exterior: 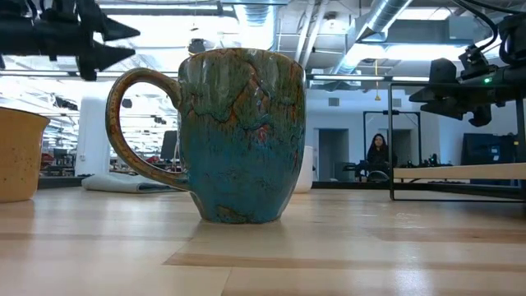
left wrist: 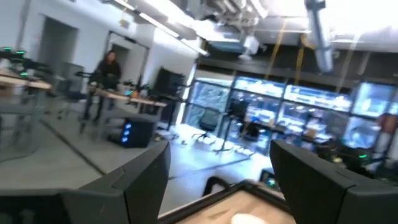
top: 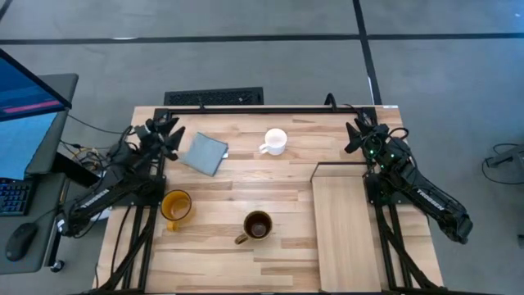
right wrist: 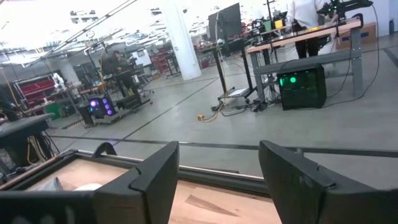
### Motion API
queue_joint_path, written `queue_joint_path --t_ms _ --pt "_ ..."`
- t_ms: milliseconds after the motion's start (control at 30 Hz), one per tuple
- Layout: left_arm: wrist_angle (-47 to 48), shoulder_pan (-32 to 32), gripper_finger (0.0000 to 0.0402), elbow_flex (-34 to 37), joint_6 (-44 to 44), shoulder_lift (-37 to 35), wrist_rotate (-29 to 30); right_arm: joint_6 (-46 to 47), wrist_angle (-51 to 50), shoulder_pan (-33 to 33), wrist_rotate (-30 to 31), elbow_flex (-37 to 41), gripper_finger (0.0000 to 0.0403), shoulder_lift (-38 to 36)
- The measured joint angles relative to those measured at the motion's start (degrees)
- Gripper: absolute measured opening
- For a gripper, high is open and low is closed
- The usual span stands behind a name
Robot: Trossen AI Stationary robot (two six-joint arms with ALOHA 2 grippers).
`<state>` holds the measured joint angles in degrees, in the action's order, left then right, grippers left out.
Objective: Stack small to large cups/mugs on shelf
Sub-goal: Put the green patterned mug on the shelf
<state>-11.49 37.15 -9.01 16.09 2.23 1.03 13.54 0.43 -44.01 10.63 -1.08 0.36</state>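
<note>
Three mugs stand upright on their bases on the planked table. The white mug is at the far middle. The yellow-orange mug is near left. The dark brown mug is near the middle; in the low view its outside is glazed blue-green. The shelf, a pale board, lies at the right and shows raised on a thin dark frame in the low view. My left gripper is open and empty above the far left. My right gripper is open and empty above the shelf's far end.
A grey-blue square cloth lies flat between my left gripper and the white mug. A dark rail runs along the table's far edge. People are in the room beyond the table.
</note>
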Motion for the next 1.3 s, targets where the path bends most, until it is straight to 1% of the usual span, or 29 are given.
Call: queue_joint_path --t_ms 67,133,367,433,567,633,700,767,867,1000,1133,1300 --pt "0.2 0.0 0.0263 -1.2 0.0 1.3 -2.3 0.0 0.0 0.0 0.0 0.0 0.0244 0.0" --pt "0.2 -0.1 0.0257 -2.5 -0.9 3.3 -3.3 0.0 0.0 0.0 0.3 0.0 0.0244 0.0" --pt "0.6 -2.2 0.0239 -9.0 -4.7 14.0 -4.2 0.0 0.2 0.0 1.3 0.0 0.0244 0.0" --pt "0.5 -3.0 0.0238 -11.6 -4.9 17.0 -6.5 0.0 0.2 0.0 1.4 0.0 0.0244 0.0" --pt "0.9 -5.2 0.0237 -17.8 -4.0 23.1 -13.9 0.0 0.2 0.0 1.4 0.0 0.0244 0.0" --pt "2.6 -7.0 0.0237 -21.3 -3.8 25.7 -17.2 0.0 0.2 0.0 1.4 0.0 0.0244 0.0" --pt "5.8 -9.3 0.0237 -25.0 -3.7 28.2 -18.7 0.0 0.2 0.0 1.4 0.0 0.0244 0.0" --pt "10.6 -12.1 0.0237 -29.0 -4.0 30.8 -18.7 0.0 0.2 0.0 1.4 0.0 0.0244 0.0" --pt "19.8 -17.1 0.0237 -35.1 -5.4 34.7 -15.2 0.0 0.2 0.0 1.4 0.0 0.0244 0.0" --pt "29.2 -24.4 0.0237 -41.7 -7.7 39.9 -5.1 0.0 0.2 0.0 1.4 0.0 0.0244 0.0" --pt "31.4 -31.5 0.0237 -45.9 -9.9 43.8 3.7 0.0 0.2 0.0 1.4 0.0 0.0244 0.0" --pt "31.7 -40.5 0.0237 -48.6 -6.6 46.9 12.2 0.0 0.2 0.0 1.4 0.0 0.0244 0.0"
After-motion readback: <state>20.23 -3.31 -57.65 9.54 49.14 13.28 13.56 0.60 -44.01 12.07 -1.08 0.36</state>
